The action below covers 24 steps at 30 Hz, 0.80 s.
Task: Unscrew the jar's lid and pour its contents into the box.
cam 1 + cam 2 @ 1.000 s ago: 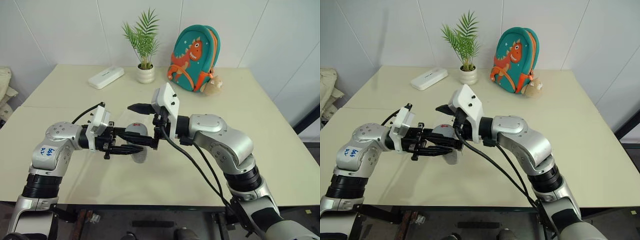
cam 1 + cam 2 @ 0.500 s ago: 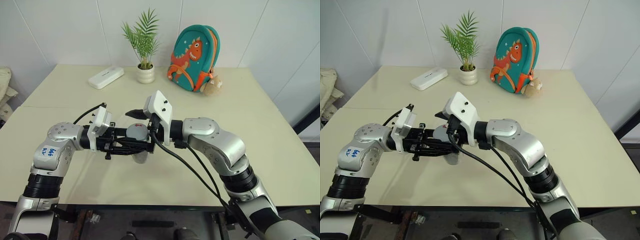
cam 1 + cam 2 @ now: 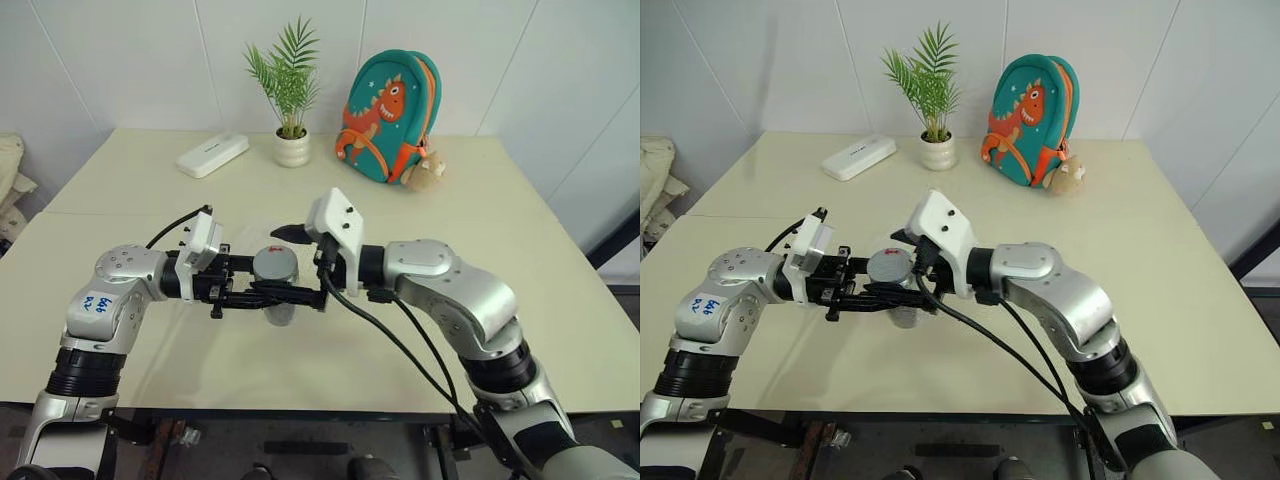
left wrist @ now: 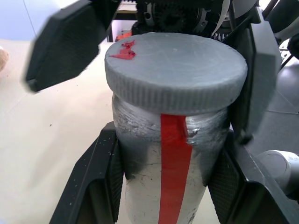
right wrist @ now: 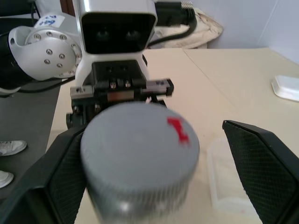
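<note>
Cream table, jar upright, lid up

Lighting is bright, even and diffuse in the head views; the table is cleanly exposed, with soft shadows beneath the arms. Both head views are sharp, with no glare. In the left wrist view, the lid and jar are sharp at close range, while the opposing finger at the upper edge is blurred. In the right wrist view, the lid is blurred; the background is moderately sharp.
</note>
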Tool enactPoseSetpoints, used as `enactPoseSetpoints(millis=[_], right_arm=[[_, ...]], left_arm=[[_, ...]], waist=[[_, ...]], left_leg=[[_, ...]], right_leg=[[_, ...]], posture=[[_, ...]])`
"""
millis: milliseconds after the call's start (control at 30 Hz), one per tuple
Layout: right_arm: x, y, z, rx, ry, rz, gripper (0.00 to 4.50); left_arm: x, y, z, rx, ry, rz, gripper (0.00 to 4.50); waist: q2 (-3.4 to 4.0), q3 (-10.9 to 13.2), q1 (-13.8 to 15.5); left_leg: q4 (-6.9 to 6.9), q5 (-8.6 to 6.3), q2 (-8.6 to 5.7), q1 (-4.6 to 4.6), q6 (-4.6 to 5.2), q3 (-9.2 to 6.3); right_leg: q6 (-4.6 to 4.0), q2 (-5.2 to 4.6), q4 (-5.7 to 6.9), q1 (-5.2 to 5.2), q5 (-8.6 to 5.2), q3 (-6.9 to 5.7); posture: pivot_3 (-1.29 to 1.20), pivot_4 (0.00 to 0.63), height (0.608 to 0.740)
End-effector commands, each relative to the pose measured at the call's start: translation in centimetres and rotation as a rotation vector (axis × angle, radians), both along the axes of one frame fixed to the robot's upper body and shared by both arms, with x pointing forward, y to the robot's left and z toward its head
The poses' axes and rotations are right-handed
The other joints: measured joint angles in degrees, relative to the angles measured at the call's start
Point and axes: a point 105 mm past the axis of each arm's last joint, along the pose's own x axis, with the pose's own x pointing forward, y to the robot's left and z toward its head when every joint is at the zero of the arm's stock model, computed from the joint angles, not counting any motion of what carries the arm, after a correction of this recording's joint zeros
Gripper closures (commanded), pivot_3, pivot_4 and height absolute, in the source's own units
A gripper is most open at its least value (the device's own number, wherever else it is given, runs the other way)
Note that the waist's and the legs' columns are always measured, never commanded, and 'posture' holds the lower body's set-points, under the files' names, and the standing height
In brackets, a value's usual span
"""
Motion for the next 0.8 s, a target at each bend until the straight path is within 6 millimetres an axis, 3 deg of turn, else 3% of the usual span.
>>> enactPoseSetpoints(millis=[33, 300, 667, 800], right_arm=[[0.5, -1.7, 1.7, 0.045, -0.046, -0.076, 0.0], [0.6, -3.0, 1.9, 0.036, -0.046, -0.104, 0.0], [-2.6, -3.2, 2.0, 0.046, -0.015, 0.075, 0.0], [-2.7, -2.9, 2.7, 0.089, -0.025, 0.09, 0.0]], left_arm=[[-0.7, 0.2, 0.9, -0.003, -0.048, -0.021, 2.47], [-0.6, 0.2, 0.8, -0.004, -0.043, -0.02, 2.47], [-0.3, 0.8, 0.5, -0.003, -0.02, -0.013, 2.47], [-0.3, 0.7, 0.5, -0.006, -0.022, -0.016, 2.47]], waist=[[0.0, 0.0, 0.0], [0.0, 0.0, 0.06], [0.0, 0.0, 0.07], [0.0, 0.0, 0.1]], left_leg=[[0.0, 0.0, 0.01, 0.0, 0.0, -0.01], [-0.01, 0.0, 0.0, 0.0, 0.01, -0.01], [-0.01, -0.01, 0.01, -0.01, 0.01, 0.0], [-0.01, -0.01, 0.01, -0.01, 0.02, 0.0]], right_leg=[[0.0, 0.01, 0.01, 0.0, 0.0, 0.0], [0.0, 0.0, -0.03, 0.0, 0.0, -0.01], [0.0, 0.01, -0.04, 0.0, -0.01, -0.01], [0.0, 0.01, -0.04, 0.01, -0.01, -0.01]], posture=[[0.0, 0.15, 0.74], [0.0, 0.15, 0.74], [0.0, 0.15, 0.74], [0.0, 0.15, 0.74]])
